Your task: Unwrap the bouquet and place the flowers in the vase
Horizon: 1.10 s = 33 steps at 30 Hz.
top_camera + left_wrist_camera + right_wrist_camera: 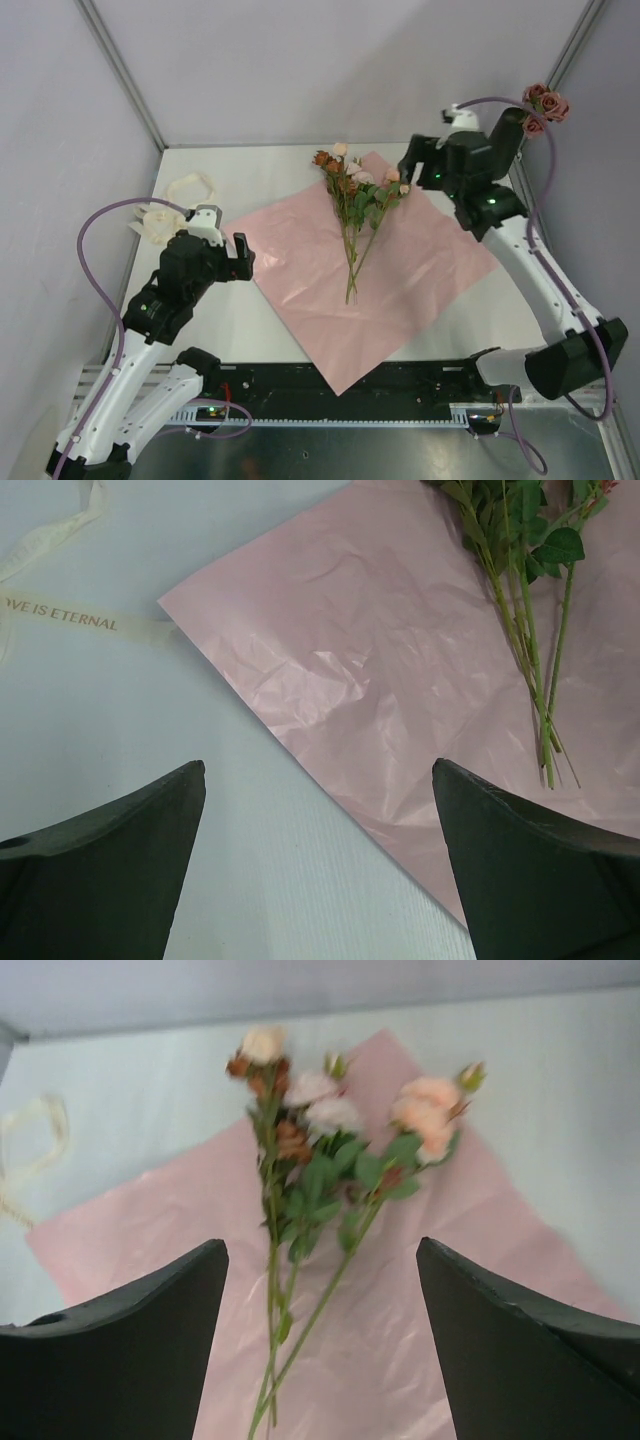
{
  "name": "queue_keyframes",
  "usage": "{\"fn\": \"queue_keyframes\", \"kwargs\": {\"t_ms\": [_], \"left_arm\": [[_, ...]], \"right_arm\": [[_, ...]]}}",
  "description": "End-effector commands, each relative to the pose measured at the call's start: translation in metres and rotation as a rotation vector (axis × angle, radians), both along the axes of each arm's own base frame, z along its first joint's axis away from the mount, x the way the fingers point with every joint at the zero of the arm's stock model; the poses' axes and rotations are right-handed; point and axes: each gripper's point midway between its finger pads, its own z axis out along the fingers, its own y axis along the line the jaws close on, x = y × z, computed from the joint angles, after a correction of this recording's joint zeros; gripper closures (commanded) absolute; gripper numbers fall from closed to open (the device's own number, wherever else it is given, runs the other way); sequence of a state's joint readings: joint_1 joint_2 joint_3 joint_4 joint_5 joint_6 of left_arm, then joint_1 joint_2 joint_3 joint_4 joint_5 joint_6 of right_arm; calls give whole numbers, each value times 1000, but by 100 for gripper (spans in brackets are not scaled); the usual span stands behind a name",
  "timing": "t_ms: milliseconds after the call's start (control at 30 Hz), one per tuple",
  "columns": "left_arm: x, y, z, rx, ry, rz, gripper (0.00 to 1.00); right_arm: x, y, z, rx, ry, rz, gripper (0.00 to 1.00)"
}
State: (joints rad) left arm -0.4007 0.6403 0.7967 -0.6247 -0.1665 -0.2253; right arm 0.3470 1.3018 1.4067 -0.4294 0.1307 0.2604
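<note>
The bouquet is unwrapped: its pink paper sheet (375, 275) lies flat on the table, and the flowers (352, 195) rest on it with blooms to the far side and stems toward me. They show in the right wrist view as flowers (300, 1150), and their stems (535, 650) show in the left wrist view. My right gripper (412, 170) (320, 1245) hovers open above the stems, holding nothing. My left gripper (240, 255) (318, 765) stands open over the sheet's left edge, empty. The black vase (510, 125) stands at the far right behind my right arm, partly hidden, with pink roses (545, 105) by its top.
A cream ribbon (185, 190) (70, 620) lies loose on the table at the far left, beside the sheet. Grey walls close in the table on the left, back and right. A black rail (340, 385) runs along the near edge.
</note>
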Motion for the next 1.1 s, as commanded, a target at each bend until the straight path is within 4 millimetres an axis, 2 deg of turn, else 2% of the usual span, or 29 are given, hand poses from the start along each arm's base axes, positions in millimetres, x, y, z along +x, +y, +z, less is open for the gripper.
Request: {"fn": "queue_keyframes", "kwargs": {"t_ms": [0,133,200,267,333,467,667,833,1067], "left_arm": [[2,4,5,12,-30,12,0],[2,4,5,12,-30,10,0],[2,4,5,11,-30,8,0],[2,3,5,10,-27,5,0],[2,2,5,10,-26,2,0],[2,3,4,11,-24,3,0],[3,3,3,13,-20,6,0],[3,3,1,15,-15,7,0],[3,3,0,18,-11,8,0]], "right_arm": [[3,57,-43,45,80,117,20],[-6,110,-85,67,167,235,34],[-8,130,-106,55,203,268,43],[-7,143,-132,41,253,272,51],[-5,148,-155,47,313,244,54],[-1,143,-195,55,410,142,59],[8,127,-234,110,499,3,62],[25,105,-254,129,508,-120,62],[43,81,-269,155,503,-213,64]]}}
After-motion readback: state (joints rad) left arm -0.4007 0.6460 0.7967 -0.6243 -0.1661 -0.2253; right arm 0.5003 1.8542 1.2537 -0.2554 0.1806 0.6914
